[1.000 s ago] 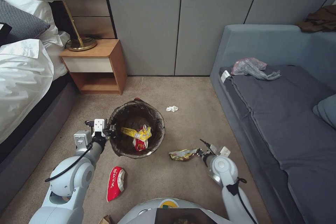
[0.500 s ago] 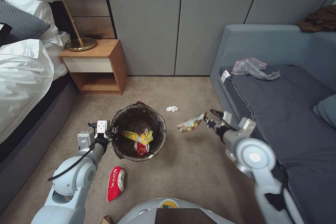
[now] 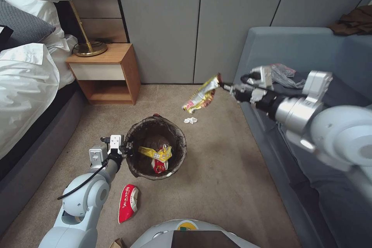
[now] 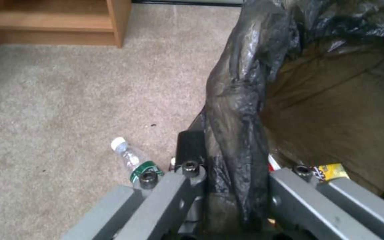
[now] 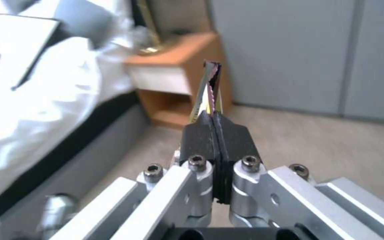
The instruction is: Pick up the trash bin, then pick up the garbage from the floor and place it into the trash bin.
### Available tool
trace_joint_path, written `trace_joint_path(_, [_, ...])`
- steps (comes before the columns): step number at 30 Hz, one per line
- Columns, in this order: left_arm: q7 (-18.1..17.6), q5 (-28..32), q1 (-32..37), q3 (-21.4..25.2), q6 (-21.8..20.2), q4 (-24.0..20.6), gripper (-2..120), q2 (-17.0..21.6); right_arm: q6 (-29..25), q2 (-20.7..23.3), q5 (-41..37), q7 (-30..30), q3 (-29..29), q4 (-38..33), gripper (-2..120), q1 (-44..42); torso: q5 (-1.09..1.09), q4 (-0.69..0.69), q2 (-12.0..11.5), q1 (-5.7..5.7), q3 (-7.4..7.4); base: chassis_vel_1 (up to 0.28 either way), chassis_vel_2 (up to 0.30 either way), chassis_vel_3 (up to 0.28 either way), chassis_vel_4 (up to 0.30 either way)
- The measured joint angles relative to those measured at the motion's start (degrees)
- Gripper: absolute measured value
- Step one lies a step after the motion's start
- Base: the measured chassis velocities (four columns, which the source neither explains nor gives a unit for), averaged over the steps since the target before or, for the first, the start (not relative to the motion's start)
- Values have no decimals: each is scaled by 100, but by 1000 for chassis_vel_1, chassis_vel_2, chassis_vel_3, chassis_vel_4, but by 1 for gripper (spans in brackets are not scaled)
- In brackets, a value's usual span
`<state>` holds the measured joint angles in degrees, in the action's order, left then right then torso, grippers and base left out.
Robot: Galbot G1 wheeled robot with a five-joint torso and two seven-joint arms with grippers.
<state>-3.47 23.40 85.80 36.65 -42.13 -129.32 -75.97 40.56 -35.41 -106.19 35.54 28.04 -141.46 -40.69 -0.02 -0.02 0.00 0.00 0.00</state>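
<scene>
— Where's the right gripper (image 3: 228, 87)?

— Up in the air in front of the sofa (image 3: 333, 131), reaching toward the wall. Its fingers (image 5: 203, 133) are pressed tight on the end of a yellow wrapper (image 3: 199, 96), which hangs down at a slant above the carpet (image 3: 224, 170), between the trash bin (image 3: 155, 148) and the wall panels.

— And the bin itself?

— The left gripper (image 3: 126, 149) has it by the near-left rim. From the left wrist camera the fingers (image 4: 191, 148) are clamped over the dark bag (image 4: 241, 110) folded across the rim, one outside, one inside. A yellow packet (image 3: 155, 152) and a red-and-white one (image 3: 157, 166) already lie in it.

— What litter is on the floor?

— A white tissue wad (image 3: 190, 120) beyond the bin, a red-and-white snack packet (image 3: 127, 202) close to the robot, and a clear bottle (image 4: 132, 160) on the carpet just beside the bin, near the left gripper.
</scene>
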Motion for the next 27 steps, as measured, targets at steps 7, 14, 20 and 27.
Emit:
trace_joint_path(7, [4,-16,-14,5,-8,21,0,44,49,562,-1515,13,-244,-232,0,1216,1,0,0,0,0,0,0,0,0])
trace_joint_path(14, [2,-28,-42,-26,-8,37,0,52,155,902,-1597,-375,-697,-227,0,1457,2,-2,0,0,0,0,0,0,0])
trace_joint_path(20, [9,-29,-53,-8,-8,60,0,72,167,908,-966,-587,-1715,-206,0,1495,2,-2,0,0,0,0,0,0,0])
trace_joint_path(27, [23,-11,-58,48,-8,62,0,64,146,237,184,-668,-3573,268,0,2272,2,-1,0,0,0,0,0,0,0])
